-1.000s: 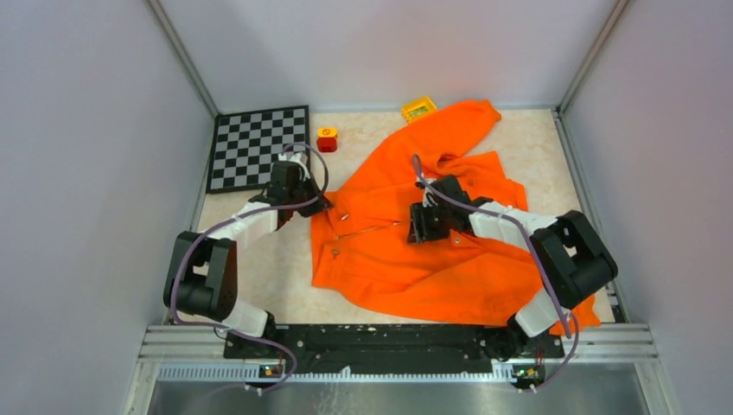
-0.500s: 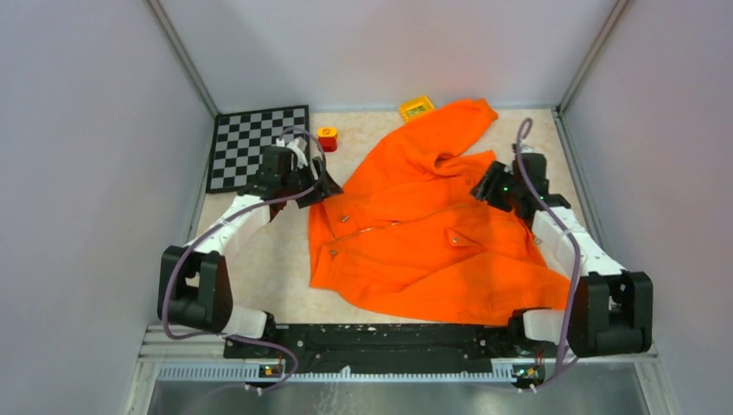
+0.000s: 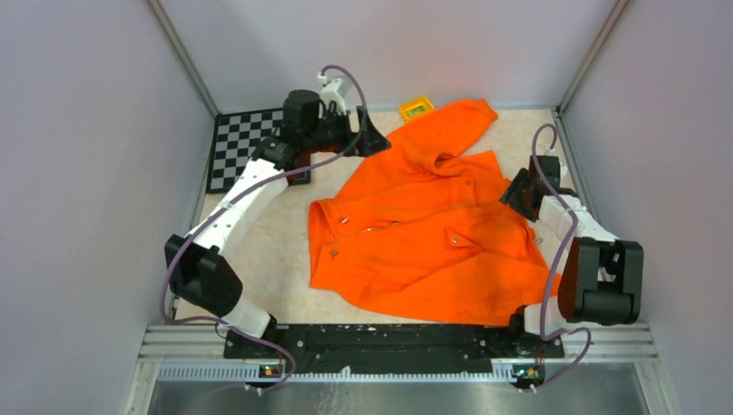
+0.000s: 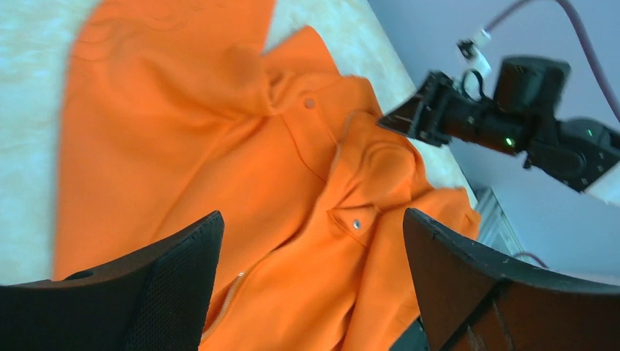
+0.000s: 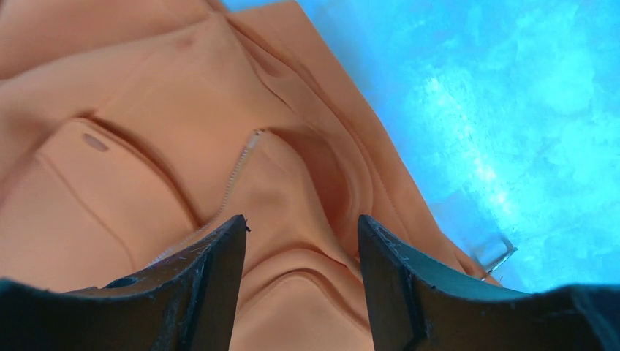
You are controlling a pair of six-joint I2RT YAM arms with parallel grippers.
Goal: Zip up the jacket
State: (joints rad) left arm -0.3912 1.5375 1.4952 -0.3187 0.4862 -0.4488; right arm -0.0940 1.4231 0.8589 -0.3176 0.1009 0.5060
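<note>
At the far left corner of the table [image 3: 259, 259], a black-and-white checkered board [image 3: 233, 151], partly covered by the left arm [image 3: 246, 186]. Just right of it, near the far edge, the left gripper [image 3: 373, 138], raised and pointing right, fingers [image 4: 183, 278] spread wide with nothing between them. Hangs beside the left border of the jacket's far sleeve, apart from the cloth. Further right, against the far edge, a small yellow flat device [image 3: 417, 109].

Across the middle and right of the table, the large bright orange fabric jacket [image 3: 423, 251], flat but rumpled, one sleeve reaching up to the far edge by the yellow device, the bulk spreading toward the near edge. Down its front, a thin metallic zipper [image 4: 333, 157], with a small silver snap [image 4: 356, 224] next to it.

At the jacket's right border, close to the table's right edge, the right gripper [image 3: 517, 192], fingers parted, gripping nothing. Sits low over the cloth, a stretch of zipper showing between the fingers; touching or not, cannot tell.
</note>
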